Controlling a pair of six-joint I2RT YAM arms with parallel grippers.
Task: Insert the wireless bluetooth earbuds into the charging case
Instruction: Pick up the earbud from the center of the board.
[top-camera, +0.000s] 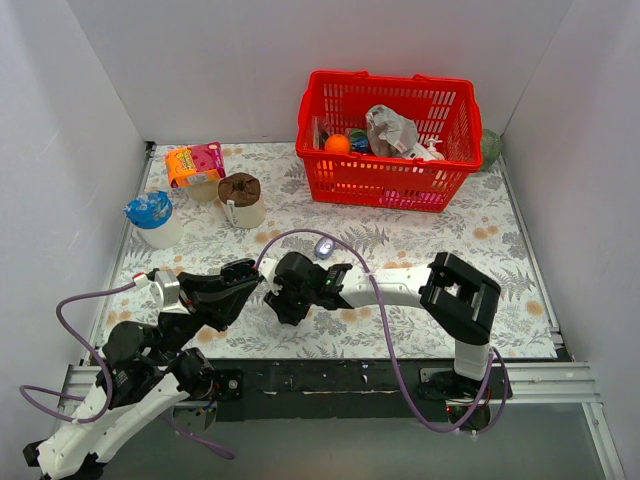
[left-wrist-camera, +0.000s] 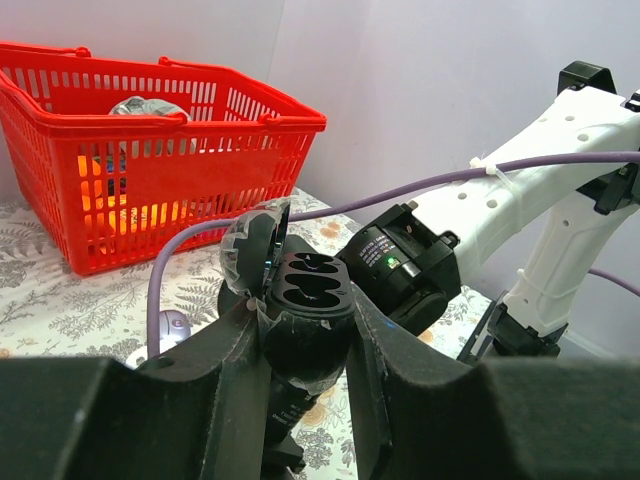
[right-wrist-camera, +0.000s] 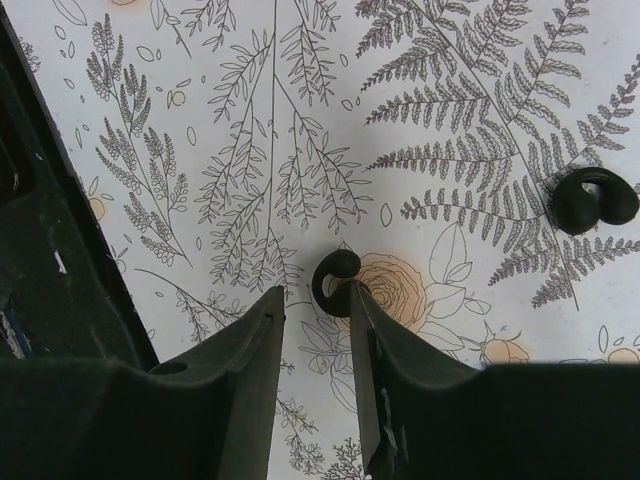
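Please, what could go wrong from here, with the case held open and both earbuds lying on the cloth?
1. The right gripper is open with one small dark curled earbud just at its fingertips; closing there may flick it away.
2. The left gripper holds the small rounded dark charging case, lid up; its two sockets sit close together, so a bud may catch the rim.

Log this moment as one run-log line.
left jaws: shut on charging case, lid open, sockets empty | right jaws: open, tips at dark hooked piece on table
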